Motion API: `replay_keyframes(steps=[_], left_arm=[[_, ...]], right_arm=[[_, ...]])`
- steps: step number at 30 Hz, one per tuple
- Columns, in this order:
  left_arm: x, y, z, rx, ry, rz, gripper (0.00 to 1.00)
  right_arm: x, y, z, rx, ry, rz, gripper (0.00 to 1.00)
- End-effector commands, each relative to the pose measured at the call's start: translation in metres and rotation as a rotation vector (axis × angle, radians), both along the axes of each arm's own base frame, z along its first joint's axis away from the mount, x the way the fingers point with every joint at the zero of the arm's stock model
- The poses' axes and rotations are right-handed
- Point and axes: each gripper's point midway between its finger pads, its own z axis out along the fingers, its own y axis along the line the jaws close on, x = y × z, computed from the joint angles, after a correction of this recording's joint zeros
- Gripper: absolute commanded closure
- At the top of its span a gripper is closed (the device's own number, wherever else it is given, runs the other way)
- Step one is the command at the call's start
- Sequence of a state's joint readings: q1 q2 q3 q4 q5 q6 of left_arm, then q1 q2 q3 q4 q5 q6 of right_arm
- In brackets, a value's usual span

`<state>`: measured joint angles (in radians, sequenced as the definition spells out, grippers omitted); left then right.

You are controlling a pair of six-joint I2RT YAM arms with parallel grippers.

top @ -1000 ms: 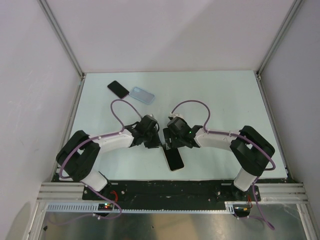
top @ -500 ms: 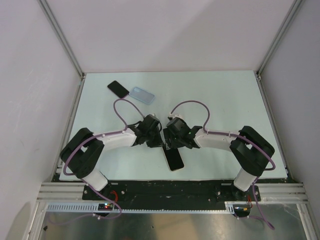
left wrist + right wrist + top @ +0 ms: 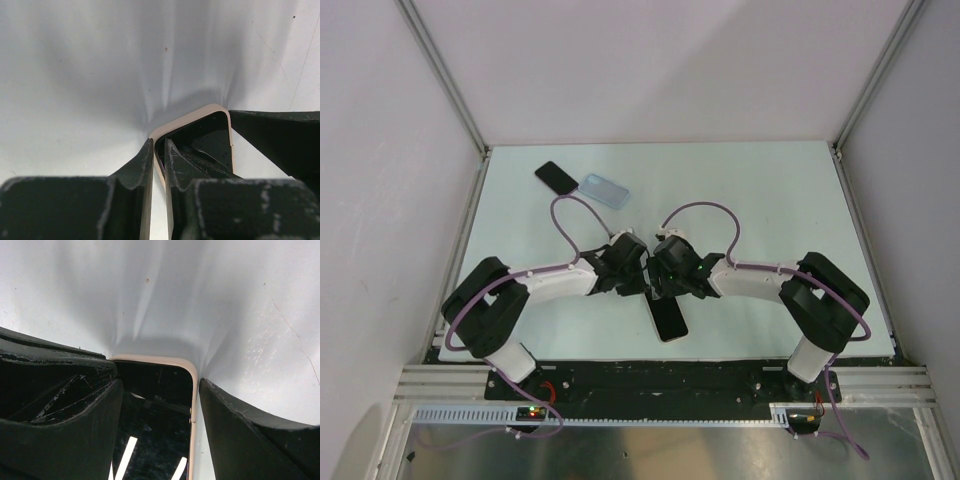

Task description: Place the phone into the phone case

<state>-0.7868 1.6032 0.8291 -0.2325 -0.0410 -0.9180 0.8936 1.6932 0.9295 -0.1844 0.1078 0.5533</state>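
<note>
Between matte black jaws, a glossy dark phone, pale round-cornered rim.

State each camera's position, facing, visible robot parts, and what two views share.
Top external: above and behind, looking down at the table; left arm and right arm meet over the phone.
Left wrist: on its arm, looking along the left pincer at the phone's corner.
Right wrist: on its arm, looking past the right pincer onto the phone.
Shared: both wrist views show the phone.
</note>
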Motion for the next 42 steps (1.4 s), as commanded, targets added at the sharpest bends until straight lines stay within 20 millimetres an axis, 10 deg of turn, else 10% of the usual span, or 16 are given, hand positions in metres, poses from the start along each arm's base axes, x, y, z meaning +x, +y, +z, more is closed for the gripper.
replay_keyframes(steps=[1,24,42], left_arm=[[-0.033,0.033,-0.038,0.197,0.099,-0.003,0.86],[-0.079,0.048,-0.086,0.352,0.201,-0.004,0.94],[-0.018,-0.017,0.015,0.105,0.018,-0.06,0.59]], right_arm=[[-0.018,-0.014,-0.023,-0.059,0.064,0.008,0.33],[-0.035,-0.034,-0.037,-0.045,0.084,-0.026,0.33],[-0.046,-0.054,0.016,0.103,0.0,-0.016,0.14]])
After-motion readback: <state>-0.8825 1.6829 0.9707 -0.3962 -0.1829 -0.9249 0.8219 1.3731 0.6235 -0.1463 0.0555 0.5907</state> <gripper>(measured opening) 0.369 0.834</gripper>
